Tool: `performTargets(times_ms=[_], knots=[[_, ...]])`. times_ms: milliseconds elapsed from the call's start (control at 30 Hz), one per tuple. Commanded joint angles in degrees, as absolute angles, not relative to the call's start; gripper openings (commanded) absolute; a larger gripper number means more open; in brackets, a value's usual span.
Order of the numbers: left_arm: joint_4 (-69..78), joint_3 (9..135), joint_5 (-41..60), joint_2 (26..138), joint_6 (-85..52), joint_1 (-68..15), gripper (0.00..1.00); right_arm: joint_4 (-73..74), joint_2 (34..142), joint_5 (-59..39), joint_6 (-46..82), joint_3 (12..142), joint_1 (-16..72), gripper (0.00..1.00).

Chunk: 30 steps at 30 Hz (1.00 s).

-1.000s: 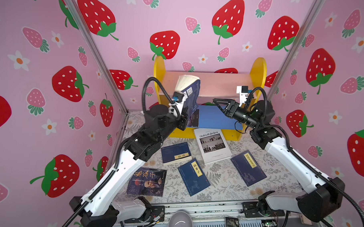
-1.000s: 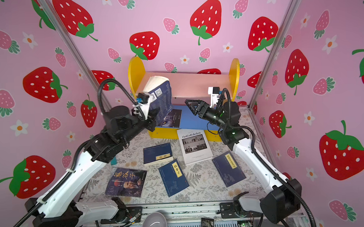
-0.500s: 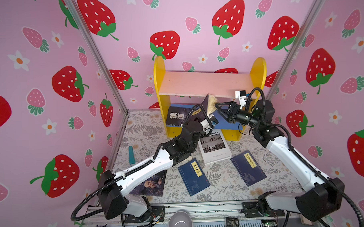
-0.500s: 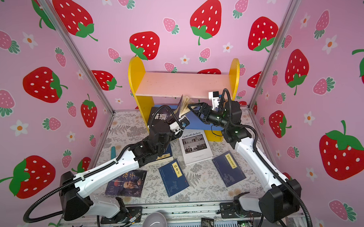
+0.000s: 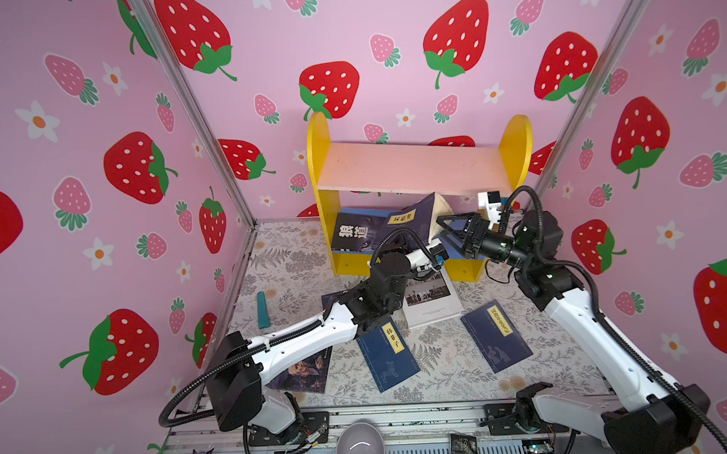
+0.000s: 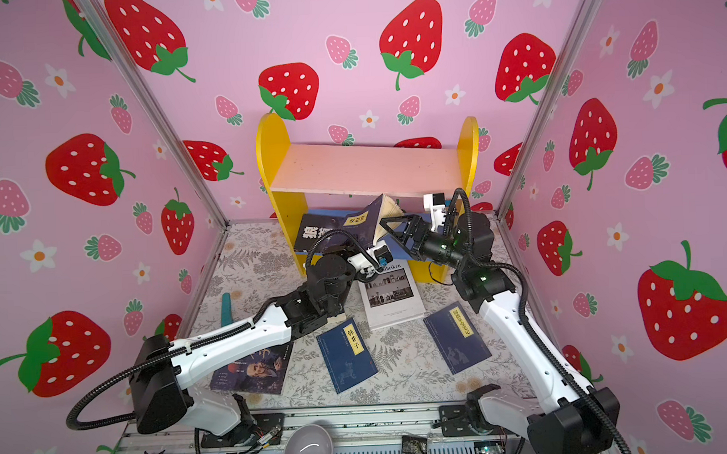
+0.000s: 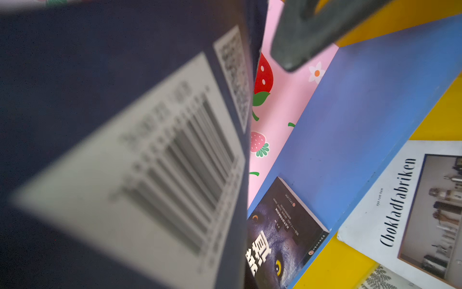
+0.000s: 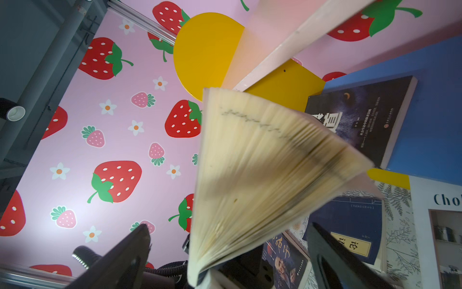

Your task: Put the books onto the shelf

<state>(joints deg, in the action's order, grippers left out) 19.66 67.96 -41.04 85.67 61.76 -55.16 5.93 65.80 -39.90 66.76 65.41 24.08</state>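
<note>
Left pincer [image 5: 431, 247] is clamped on a thin navy book with a yellow title label [image 5: 409, 224], tilted with its pages fanned at the mouth of the small yellow-sided two-tier shelf [image 5: 321, 188]. Right pincer [image 5: 447, 229] gapes wide beside those pages. Pink strawberry-print walls [image 5: 265, 73] box in a grey floral mat [image 5: 296, 255].

Seven books by my count. The held one and three other navy books [image 5: 389, 354] on the mat below the pincers make four navy. One black wolf-eye book [image 5: 354, 236] lies on the blue lower board [image 7: 362, 100] beyond the left pincer. One white "Chokladfabriken" book [image 5: 433, 304] and one dark portrait book [image 5: 306, 369] lie on the mat.
</note>
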Motion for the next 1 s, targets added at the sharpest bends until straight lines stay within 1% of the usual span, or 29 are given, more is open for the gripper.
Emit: performTargets(times_ms=[0,133,267,333,467,500,567,600,633,667,733,800,833,933,967], knots=[[25.24,68.4,-41.05,85.18,64.17,-56.16,0.0,4.56,65.63,-38.7,66.29,65.14,23.88,1.0],[26.63,67.93,-40.92,85.97,67.65,-57.25,0.0,3.32,67.13,-37.71,66.18,65.18,24.73,0.98],[30.01,67.64,-41.79,87.63,72.06,-58.33,0.0,-2.61,68.65,-36.26,62.93,68.57,25.31,0.95],[31.6,67.51,-41.87,88.53,73.72,-58.79,0.0,-3.8,68.92,-35.89,62.58,68.82,25.31,0.9],[33.28,67.33,-42.01,89.76,75.38,-58.99,0.0,-3.94,69.09,-36.22,63.1,67.98,25.27,0.74],[33.31,67.35,-42.06,89.87,75.68,-58.98,0.0,-4.1,68.94,-36.05,63.18,67.78,25.23,0.72],[34.62,66.99,-42.07,90.49,76.91,-58.98,0.02,-5.23,68.46,-34.53,63.0,67.75,25.16,0.64],[35.48,66.77,-42.15,90.82,77.56,-58.97,0.03,-5.78,68.17,-33.86,62.77,67.75,25.14,0.64],[36.05,66.71,-42.14,91.12,78.02,-58.97,0.04,-6.26,68.07,-33.36,62.56,67.97,24.92,0.65],[36.13,66.78,-42.28,91.52,78.2,-58.9,0.05,-6.77,67.81,-33.01,62.33,68.15,24.74,0.69],[36.12,66.81,-42.27,91.97,78.29,-58.81,0.05,-7.51,67.42,-32.26,61.58,68.7,24.57,0.83],[36.49,66.78,-42.14,92.29,78.22,-58.81,0.04,-9.74,67.36,-31.0,60.02,69.95,24.53,0.82],[36.64,66.8,-42.05,92.48,78.24,-58.81,0.04,-11.13,67.37,-30.02,59.24,70.62,24.52,0.79],[37.35,66.91,-42.02,92.91,78.64,-58.87,0.04,-12.82,67.25,-28.33,58.3,71.01,24.44,0.62],[37.32,66.89,-42.15,93.08,78.71,-58.77,0.11,-13.05,67.08,-27.81,58.14,70.81,24.43,0.53]])
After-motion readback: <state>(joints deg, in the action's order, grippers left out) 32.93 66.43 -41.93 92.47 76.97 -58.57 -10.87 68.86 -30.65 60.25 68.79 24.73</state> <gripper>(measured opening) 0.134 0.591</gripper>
